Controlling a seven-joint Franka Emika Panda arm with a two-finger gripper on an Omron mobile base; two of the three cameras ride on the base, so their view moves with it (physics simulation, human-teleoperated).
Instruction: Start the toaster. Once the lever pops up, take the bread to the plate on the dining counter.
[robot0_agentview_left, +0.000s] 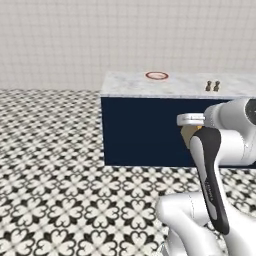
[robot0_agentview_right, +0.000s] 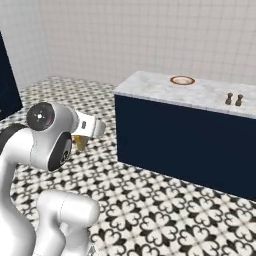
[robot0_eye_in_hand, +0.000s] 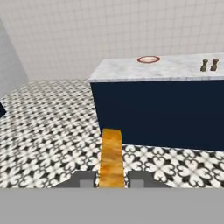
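Observation:
My gripper (robot0_eye_in_hand: 111, 179) is shut on the bread (robot0_eye_in_hand: 111, 157), a slice with a golden-orange crust that sticks up edge-on between the two fingers. From the base, the bread (robot0_agentview_left: 187, 135) (robot0_agentview_right: 80, 143) shows under the hand, held over the floor. Ahead stands the dining counter (robot0_agentview_left: 130, 88) (robot0_agentview_right: 150, 88) (robot0_eye_in_hand: 118, 70), a marbled top on a navy base. The plate (robot0_agentview_left: 156, 75) (robot0_agentview_right: 182, 80) (robot0_eye_in_hand: 148, 59), orange-red rimmed, lies near the counter's far edge with nothing on it. The toaster and its lever are out of view.
Two small brown shakers (robot0_agentview_left: 212, 86) (robot0_agentview_right: 234, 99) (robot0_eye_in_hand: 209, 65) stand on the counter to the right of the plate. Black-and-white patterned floor (robot0_agentview_left: 55, 150) stretches between me and the counter. A dark navy cabinet (robot0_agentview_right: 7, 85) sits at the left.

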